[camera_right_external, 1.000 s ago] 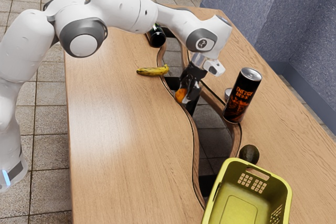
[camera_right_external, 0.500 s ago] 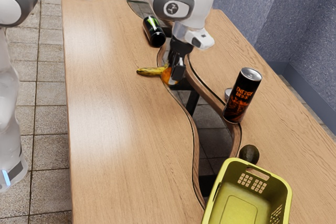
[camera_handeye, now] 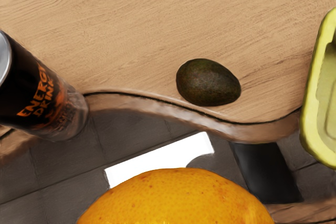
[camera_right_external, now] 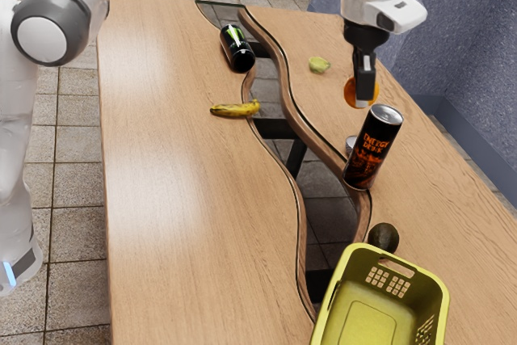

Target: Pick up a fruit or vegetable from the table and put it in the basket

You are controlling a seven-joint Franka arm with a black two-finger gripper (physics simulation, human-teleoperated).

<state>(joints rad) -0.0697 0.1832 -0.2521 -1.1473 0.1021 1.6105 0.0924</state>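
Tiled floor (camera_right_external: pixel 73 236) and bluish walls (camera_right_external: pixel 477 22) show an indoor room, its kind unclear.

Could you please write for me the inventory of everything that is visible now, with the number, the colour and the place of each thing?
Orange fruit: 1, orange, in the pincer
Basket: 1, yellow-green, beside the avocado
Avocado: 1, dark green, table
Banana: 1, yellow, by the gap
Small fruit: 1, pale green, table
Upright can: 1, black and orange, table
Lying can: 1, black and green, by the gap
Round thing: 1, grey, partly behind the upright can
Table: 1, light brown, split by a curved gap
Bars: several, black, under the gap
Floor: 1, grey-beige tiles
Wall: blue-grey, beyond the table
Arm: 1, white and grey, over the table
Pincer: 1, black, on the arm
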